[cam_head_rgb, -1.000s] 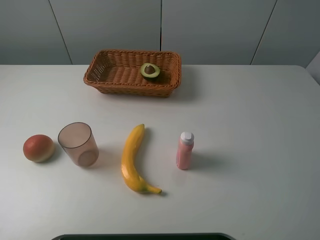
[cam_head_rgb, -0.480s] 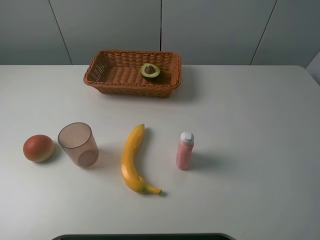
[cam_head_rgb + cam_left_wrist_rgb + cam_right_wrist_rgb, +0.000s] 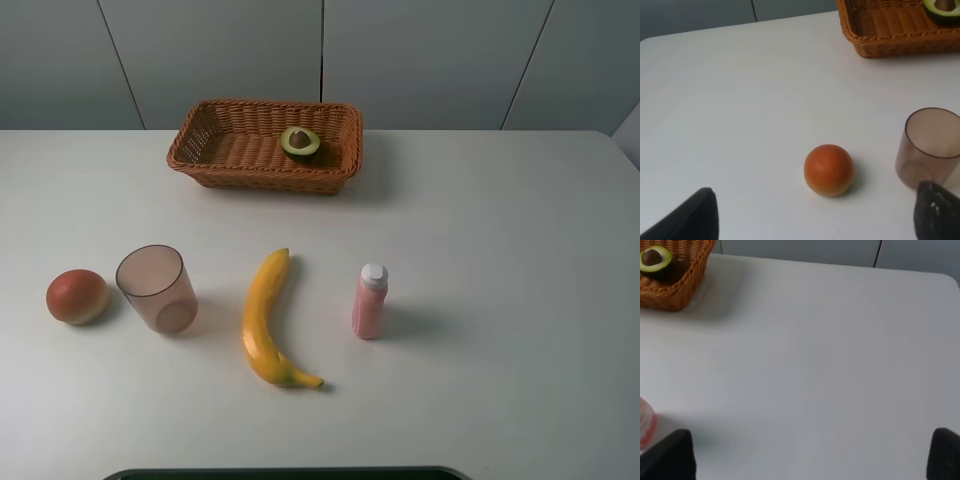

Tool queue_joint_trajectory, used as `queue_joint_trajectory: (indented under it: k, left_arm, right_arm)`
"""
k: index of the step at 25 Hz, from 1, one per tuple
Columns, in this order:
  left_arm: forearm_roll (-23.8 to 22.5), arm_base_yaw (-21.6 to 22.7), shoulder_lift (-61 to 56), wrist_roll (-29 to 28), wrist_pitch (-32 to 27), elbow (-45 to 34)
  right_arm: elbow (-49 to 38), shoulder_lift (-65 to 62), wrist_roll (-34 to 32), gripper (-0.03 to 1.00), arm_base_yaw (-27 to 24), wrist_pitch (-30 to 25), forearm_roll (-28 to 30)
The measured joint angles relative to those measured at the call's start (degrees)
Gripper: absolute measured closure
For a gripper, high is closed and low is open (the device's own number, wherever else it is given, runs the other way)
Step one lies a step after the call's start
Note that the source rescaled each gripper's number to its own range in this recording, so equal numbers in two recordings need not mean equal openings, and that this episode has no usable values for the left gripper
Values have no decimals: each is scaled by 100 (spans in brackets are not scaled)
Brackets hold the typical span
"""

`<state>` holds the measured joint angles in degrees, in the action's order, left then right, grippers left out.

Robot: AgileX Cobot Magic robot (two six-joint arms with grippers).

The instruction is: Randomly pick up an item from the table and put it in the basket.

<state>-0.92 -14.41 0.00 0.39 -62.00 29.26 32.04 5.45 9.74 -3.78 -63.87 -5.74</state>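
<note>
Right gripper (image 3: pixel 810 455) jaws spread wide, empty; left gripper (image 3: pixel 815 215) likewise parted, nothing held. Orange fruit (image 3: pixel 829 169) just ahead of left, cup (image 3: pixel 929 148) beside. Far ahead: avocado (image 3: pixel 300 141) inside basket (image 3: pixel 215 165) (task looks complete). Risk: another reach clipping cup.

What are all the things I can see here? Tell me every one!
basket: one, orange-brown wicker, far side of table
avocado: one half, green with brown pit, inside basket
fruit: one, red-orange, near left, beside cup
cup: one, see-through pinkish, upright, between fruit and banana
banana: one, yellow, near middle
bottle: one, pink with white cap, upright, right of banana
table: one, white
left pincer: one, dark fingers, open, near fruit
right pincer: one, dark fingers, open, over bare table
</note>
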Motion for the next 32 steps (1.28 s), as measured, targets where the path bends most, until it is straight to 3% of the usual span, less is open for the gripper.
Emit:
queue_joint_trajectory:
  k: [18,32]
  left_arm:
    - [0,0,0,0,0,0]
    - [0,0,0,0,0,0]
  right_arm:
    - [-259,-548,-547,-3,286,89,344]
    - [-259,-548,-573,-3,309,102,351]
